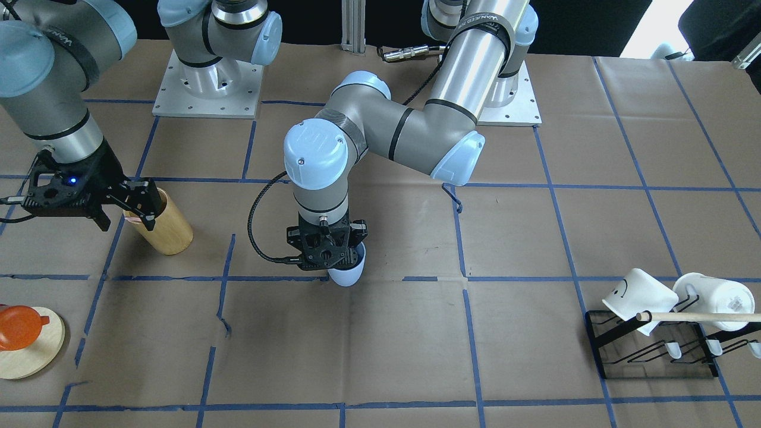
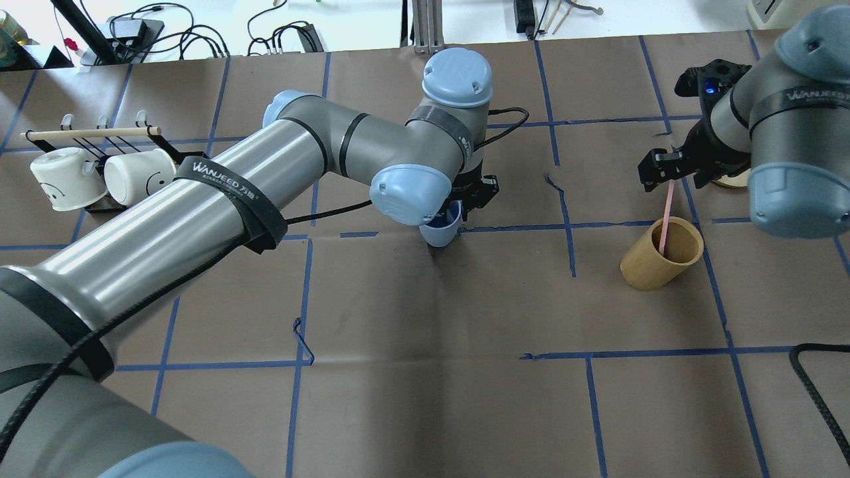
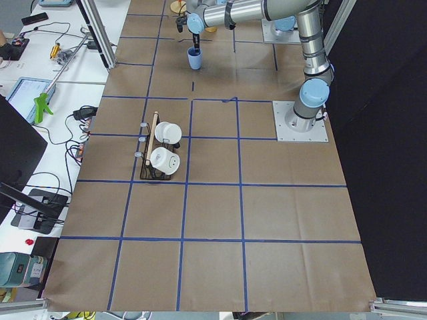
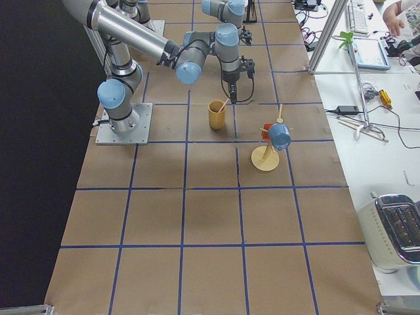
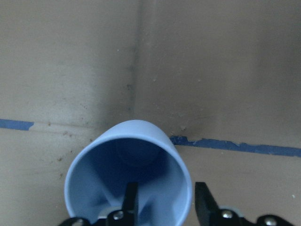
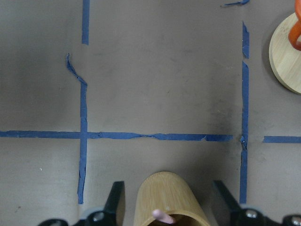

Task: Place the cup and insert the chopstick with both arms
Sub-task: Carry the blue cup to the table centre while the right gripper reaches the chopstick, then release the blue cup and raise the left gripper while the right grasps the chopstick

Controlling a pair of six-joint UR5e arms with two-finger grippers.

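The light blue cup [image 1: 346,272] stands upright on the brown paper at a blue tape line near the table's middle; it also shows in the overhead view [image 2: 442,230]. My left gripper [image 5: 167,200] points down over it, one finger inside the cup and one outside its wall, with a gap showing, so it is open. A pale pink chopstick [image 2: 666,222] leans in the tan wooden holder [image 2: 662,253]. My right gripper [image 6: 169,202] hangs open above the holder [image 6: 164,195], its fingers [image 6: 115,202] wide on either side of the chopstick's tip [image 6: 163,217].
A black rack [image 1: 654,351] with two white mugs [image 1: 639,300] and a long wooden dowel [image 1: 695,317] stands at the robot's far left. A round wooden disc [image 1: 35,351] with an orange piece [image 1: 18,327] lies beyond the holder. Blue tape lines grid the paper.
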